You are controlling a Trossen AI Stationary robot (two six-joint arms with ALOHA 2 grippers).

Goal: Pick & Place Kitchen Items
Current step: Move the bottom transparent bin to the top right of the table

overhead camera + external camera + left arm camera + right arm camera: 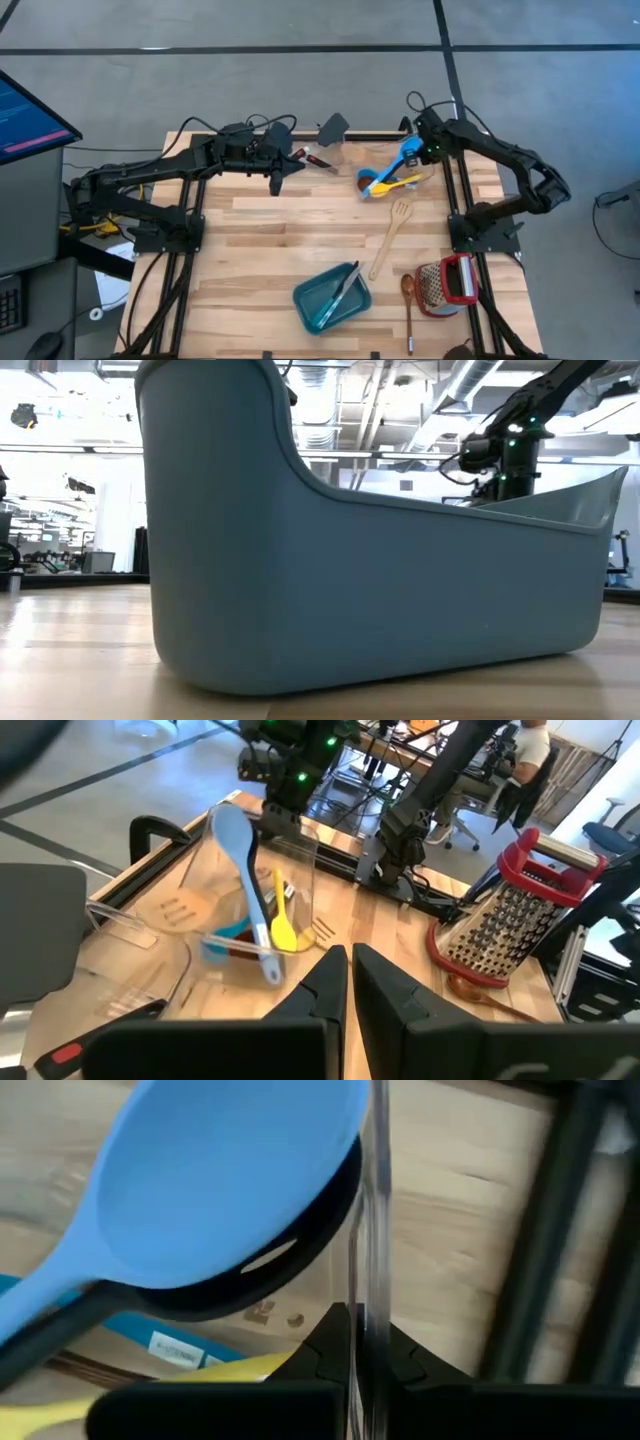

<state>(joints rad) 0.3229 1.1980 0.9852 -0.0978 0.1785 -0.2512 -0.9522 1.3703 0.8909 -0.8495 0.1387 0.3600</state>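
Right tool pinching clear container rim, blue spoon beside, left tool pressed together.

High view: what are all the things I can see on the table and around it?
pale wooden table: one, under everything
clear plastic containers: two, see-through, far side
blue spoon: one, in a clear container
yellow spoon: one, in the same container
black spatula: one, far edge
pale slotted wooden spatula: one, middle right
brown wooden spoon: one, near edge
teal tray: one, near side, holding a slim grey utensil
metal grater with red handle: one, near right
computer screen: one, off the table, left
left gripper: black, shut, far left side
right gripper: black, clamped on a clear container's wall
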